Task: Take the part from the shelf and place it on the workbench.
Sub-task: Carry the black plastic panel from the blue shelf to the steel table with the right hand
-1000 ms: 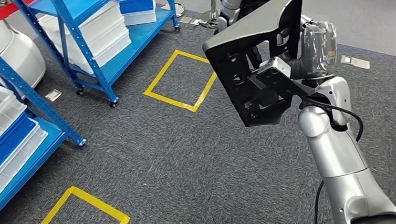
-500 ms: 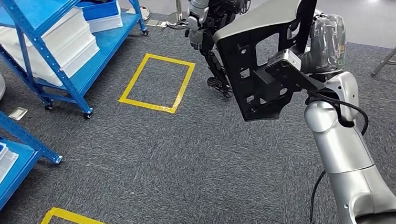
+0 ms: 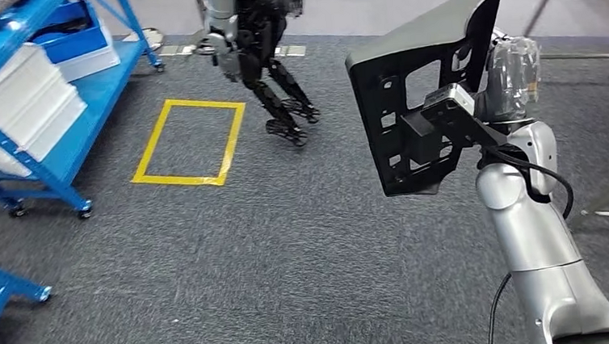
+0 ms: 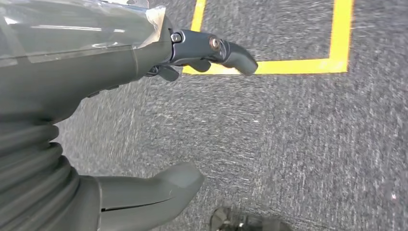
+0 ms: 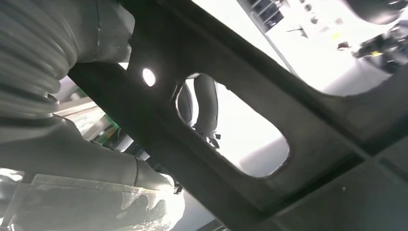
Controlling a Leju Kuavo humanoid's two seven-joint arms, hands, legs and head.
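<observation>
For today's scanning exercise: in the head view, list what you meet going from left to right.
Blue metal shelf holding white trays → yellow tape square on the carpet → another humanoid robot's legs → black perforated plastic part → right hand.

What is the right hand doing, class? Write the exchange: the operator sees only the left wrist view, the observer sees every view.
Observer: The right hand holds the black part raised in front of the robot.
Operator: Is anything ahead on the floor?
Observer: Another humanoid robot stands beyond a yellow square taped on the carpet.
Operator: Where is the shelf?
Observer: The blue shelf is off to the left, with white trays on it.
</observation>
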